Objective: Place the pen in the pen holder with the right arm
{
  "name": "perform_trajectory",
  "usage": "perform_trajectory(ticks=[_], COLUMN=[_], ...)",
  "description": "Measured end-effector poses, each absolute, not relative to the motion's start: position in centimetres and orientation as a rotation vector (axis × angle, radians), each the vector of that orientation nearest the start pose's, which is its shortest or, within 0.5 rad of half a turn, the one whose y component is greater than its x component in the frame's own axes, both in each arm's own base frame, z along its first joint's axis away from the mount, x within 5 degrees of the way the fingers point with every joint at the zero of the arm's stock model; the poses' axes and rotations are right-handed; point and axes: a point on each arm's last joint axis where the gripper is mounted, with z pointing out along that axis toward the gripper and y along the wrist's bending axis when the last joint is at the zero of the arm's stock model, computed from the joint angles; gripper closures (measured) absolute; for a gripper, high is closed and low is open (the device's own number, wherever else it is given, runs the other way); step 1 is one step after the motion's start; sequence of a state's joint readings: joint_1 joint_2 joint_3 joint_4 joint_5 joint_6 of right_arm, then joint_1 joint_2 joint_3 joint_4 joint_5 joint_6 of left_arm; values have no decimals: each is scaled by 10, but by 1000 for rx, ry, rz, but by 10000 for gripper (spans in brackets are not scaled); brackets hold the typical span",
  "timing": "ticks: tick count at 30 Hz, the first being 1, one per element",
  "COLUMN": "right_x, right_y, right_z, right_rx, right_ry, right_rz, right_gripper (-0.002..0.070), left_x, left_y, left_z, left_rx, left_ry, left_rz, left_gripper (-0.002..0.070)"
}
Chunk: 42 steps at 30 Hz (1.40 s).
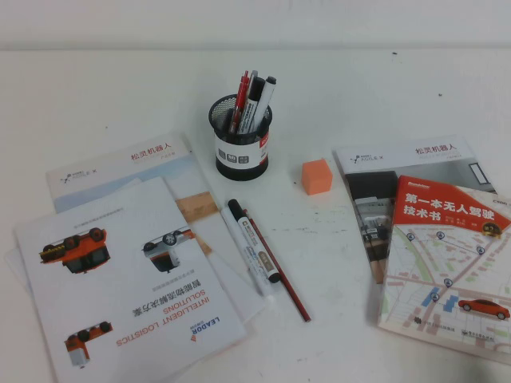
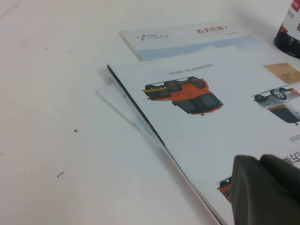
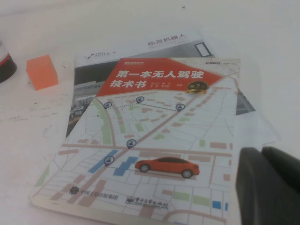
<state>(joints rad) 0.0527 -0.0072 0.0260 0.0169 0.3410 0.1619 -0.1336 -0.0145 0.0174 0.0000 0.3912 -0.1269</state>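
The pen [image 1: 242,243], a thick white marker with a black cap, lies on the table in front of the pen holder, cap end toward it. The pen holder [image 1: 242,148], a black mesh cup with a white label band, stands mid-table and holds several pens; its edge shows in the left wrist view [image 2: 288,33] and in the right wrist view [image 3: 4,65]. Neither arm shows in the high view. My left gripper [image 2: 261,160] is shut and empty over the left brochures. My right gripper [image 3: 262,152] is shut and empty over the map-cover book, well right of the pen.
A slimmer white pen [image 1: 262,257] and a thin dark-red pen [image 1: 289,289] lie right beside the marker. An orange cube [image 1: 317,175] sits right of the holder. Brochures [image 1: 120,271] lie on the left. A red map-cover book [image 1: 447,255] on a booklet lies on the right.
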Motion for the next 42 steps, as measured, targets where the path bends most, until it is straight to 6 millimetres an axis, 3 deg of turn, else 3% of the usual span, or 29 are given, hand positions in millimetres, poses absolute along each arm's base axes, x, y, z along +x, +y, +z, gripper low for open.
perform_trajectory(ticks=[42], right_x=[54], right_y=[5], right_z=[176], right_rx=[150], right_ry=[1826], right_rz=[225], right_gripper=[696], left_x=[51], left_y=[-7], left_z=[173], left_rx=[6], left_ry=[1882], left_rz=[-179], left_gripper=[677])
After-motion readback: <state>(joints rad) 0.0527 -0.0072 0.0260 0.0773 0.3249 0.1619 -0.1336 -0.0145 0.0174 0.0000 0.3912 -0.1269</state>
